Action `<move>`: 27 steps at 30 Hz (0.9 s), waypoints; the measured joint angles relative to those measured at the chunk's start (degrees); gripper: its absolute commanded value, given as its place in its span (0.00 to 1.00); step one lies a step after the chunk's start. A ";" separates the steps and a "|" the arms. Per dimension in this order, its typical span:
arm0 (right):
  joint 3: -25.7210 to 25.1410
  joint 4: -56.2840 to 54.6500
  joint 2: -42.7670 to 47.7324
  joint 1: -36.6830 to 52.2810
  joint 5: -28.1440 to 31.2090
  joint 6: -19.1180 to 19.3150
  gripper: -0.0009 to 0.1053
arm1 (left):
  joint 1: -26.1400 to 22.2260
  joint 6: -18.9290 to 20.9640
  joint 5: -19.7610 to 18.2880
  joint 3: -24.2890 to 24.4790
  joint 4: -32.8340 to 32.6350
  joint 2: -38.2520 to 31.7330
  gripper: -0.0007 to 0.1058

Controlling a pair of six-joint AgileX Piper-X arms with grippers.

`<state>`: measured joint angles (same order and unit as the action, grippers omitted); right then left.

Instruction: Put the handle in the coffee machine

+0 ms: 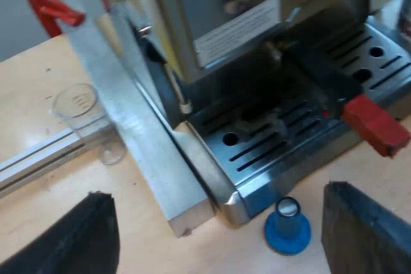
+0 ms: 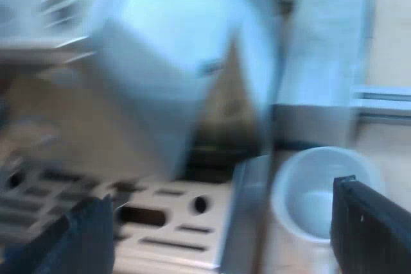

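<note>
Saw left gripper (image 1: 215, 226) wide open, empty, over round blue tamper (image 1: 287, 226); right gripper (image 2: 218, 222) likewise beside smooth clear cup (image 2: 297, 190); blocky red-ended handle (image 1: 374, 125) at steel machine (image 1: 218, 24).

Tamper (image 1: 287, 226) just beside espresso machine (image 1: 239, 33)

The left claw (image 1: 218, 196) is showing two black fingers (image 1: 366, 232), matte and broad, each one narrowing to a blunt, slanted tip. The right claw (image 2: 221, 194) is showing the same kind of black fingers (image 2: 376, 222). One is presenting a straight, squared inner edge, and the other is looking faintly bluish.
</note>
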<state>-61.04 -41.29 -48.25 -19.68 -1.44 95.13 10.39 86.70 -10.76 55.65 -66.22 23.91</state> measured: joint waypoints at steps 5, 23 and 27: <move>0.00 -0.11 0.53 6.03 -0.25 1.64 0.68 | -2.06 0.00 -0.43 0.00 1.12 0.00 0.64; -0.06 -2.45 8.29 30.08 -6.86 10.16 0.68 | -2.93 -1.88 -1.12 0.00 9.35 -0.81 0.64; 0.33 -4.83 13.69 31.77 -8.17 13.43 0.68 | -4.87 -2.30 -1.29 0.00 9.35 -2.13 0.64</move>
<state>-60.72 -46.11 -34.57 12.09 -9.61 108.55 5.53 84.40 -12.05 55.65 -56.87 21.78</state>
